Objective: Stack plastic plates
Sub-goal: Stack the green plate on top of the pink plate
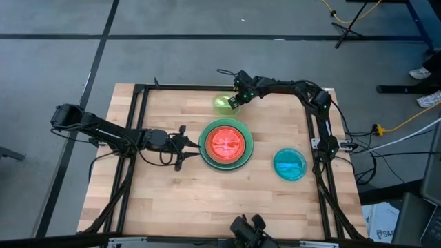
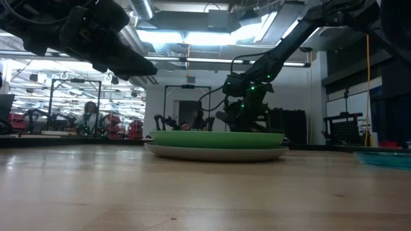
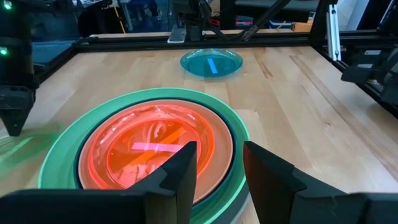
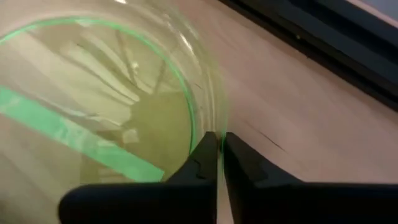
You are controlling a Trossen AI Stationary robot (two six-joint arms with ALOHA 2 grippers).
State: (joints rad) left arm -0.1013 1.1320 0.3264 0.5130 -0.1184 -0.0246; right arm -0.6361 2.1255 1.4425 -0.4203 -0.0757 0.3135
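A stack of plates (image 1: 226,143) sits mid-table: a grey plate lowest, then light green, dark teal and brown, with the translucent orange plate (image 3: 149,149) on top. No pink plate can be made out. The lime plate (image 1: 222,103) is near the far edge, with my right gripper (image 1: 233,102) shut on it. The cyan plate (image 1: 290,164) lies flat to the right of the stack. My left gripper (image 1: 187,143) is open and hovers raised (image 2: 109,45) at the stack's left edge, its fingers (image 3: 186,165) above the rim. My right gripper pinches the lime plate's rim (image 4: 208,124) on its right side, one finger inside the rim and one outside. The fingers slant down from the table's right. I cannot tell whether the plate is lifted or rests on the table.
A black metal frame (image 1: 141,124) runs along the table's left, far and right sides. Bare wood lies in front of the stack toward the near edge. In the low view the stack (image 2: 216,144) hides the lime plate, and the right arm (image 2: 247,109) stands behind it.
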